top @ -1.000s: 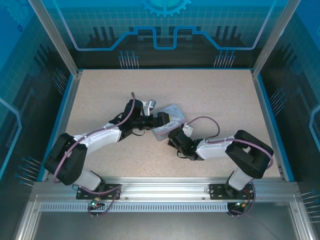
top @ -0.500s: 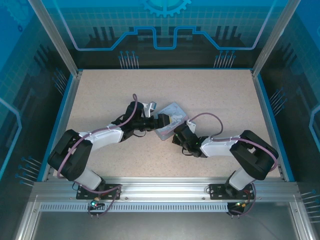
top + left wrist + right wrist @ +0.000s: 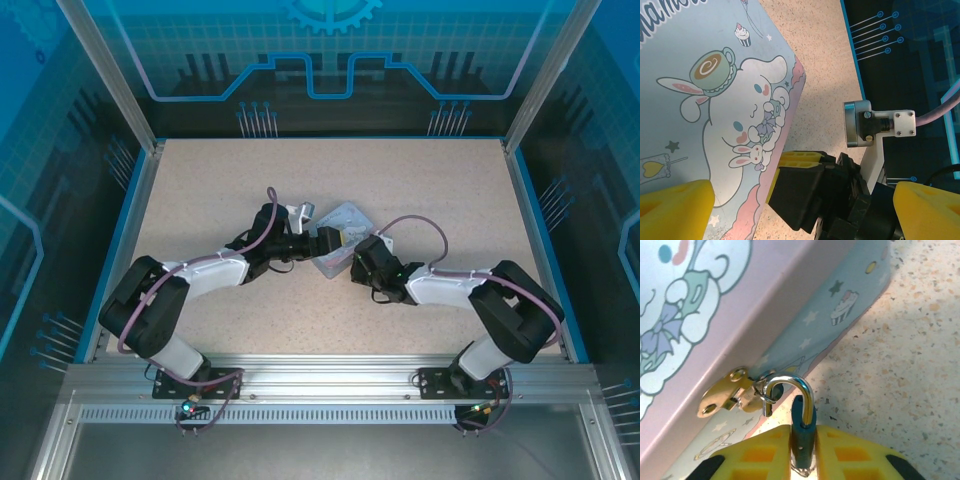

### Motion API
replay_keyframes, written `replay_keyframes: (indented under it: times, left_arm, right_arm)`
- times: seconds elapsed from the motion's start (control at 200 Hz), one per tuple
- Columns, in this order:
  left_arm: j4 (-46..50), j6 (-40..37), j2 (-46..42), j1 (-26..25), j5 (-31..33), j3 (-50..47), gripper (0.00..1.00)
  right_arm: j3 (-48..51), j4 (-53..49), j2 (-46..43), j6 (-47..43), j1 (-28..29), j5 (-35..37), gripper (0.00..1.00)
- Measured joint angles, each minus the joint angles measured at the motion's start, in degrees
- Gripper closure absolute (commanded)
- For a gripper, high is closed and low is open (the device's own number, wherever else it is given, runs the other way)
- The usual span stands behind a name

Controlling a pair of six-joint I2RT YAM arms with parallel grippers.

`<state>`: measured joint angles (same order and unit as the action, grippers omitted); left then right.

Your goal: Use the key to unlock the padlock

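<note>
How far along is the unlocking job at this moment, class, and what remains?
Done: the right gripper pinches the padlock, which hangs from the hasp of the tin. In hand: the left gripper, open, sits at the tin. Left: the shackle remains through the hasp; its free leg seems clear of the body, perhaps sprung. Whether the key is inserted is too small to tell.

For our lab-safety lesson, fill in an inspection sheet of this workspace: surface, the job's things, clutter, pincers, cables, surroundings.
Surface: speckled beige tabletop, flat.
Job's things: padlock, its shackle hooked through the brass hasp of the pale blue cartoon tin; whether it is locked cannot be told.
Clutter: nothing seen.
Pincers: right pincer shut on the padlock's body; left pincer wide open at the tin's edge.
Cables: a purple cable runs along each arm.
Surroundings: blue printed panels and an aluminium frame.
</note>
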<state>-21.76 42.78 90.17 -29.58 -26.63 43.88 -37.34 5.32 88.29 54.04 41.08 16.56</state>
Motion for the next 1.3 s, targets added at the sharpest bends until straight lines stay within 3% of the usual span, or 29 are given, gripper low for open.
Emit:
replay_keyframes:
  times: [0.23,0.33,0.505,0.75,1.301]
  left_arm:
    - [-0.2,0.8,0.2,0.0,0.0,0.1,0.06]
    - [-0.1,0.8,0.4,0.0,0.0,0.4,0.06]
    - [0.3,0.8,0.4,0.0,0.0,0.7,0.06]
    - [0.8,0.8,0.5,0.0,0.0,1.0,0.06]
    - [1.1,0.8,0.5,0.0,0.0,1.2,0.06]
  right_arm:
    - [3.7,2.0,-4.6,-7.4,-0.8,-2.2,0.48]
    - [6.3,2.9,-8.7,-10.0,-1.0,-3.3,0.43]
    - [8.7,7.3,-11.0,-11.7,-4.0,-8.3,0.51]
    - [9.3,14.4,-4.3,-9.7,-6.9,-15.8,0.61]
    - [10.7,21.1,0.8,-5.4,-9.2,-20.2,0.73]
